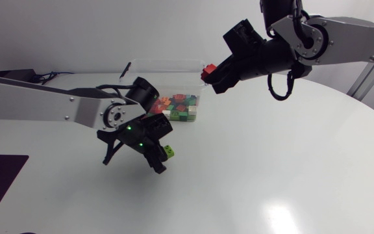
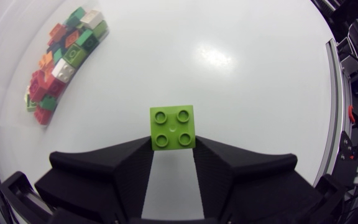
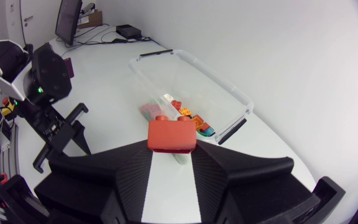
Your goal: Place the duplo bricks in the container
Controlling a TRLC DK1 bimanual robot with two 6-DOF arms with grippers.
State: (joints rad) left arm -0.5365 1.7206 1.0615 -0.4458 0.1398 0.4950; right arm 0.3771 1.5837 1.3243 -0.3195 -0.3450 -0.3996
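Both are clamped: left tool point(image 2: 173, 145) on green brick point(image 2: 173, 127), right tool point(image 3: 171, 150) on red brick point(image 3: 171, 135) near the brick-filled container point(image 1: 164, 63).

Bright overhead light glares off the white table point(image 1: 281, 214); wrist views warp at edges.

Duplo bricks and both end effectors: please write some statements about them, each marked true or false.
The left end effector is shut on a light green square duplo brick. True.
The right end effector holds a blue brick. False: it holds a red rectangular duplo brick.
The clear plastic container already has coloured bricks inside. True.
The green brick lies in the container. False: the left end effector holds it outside.
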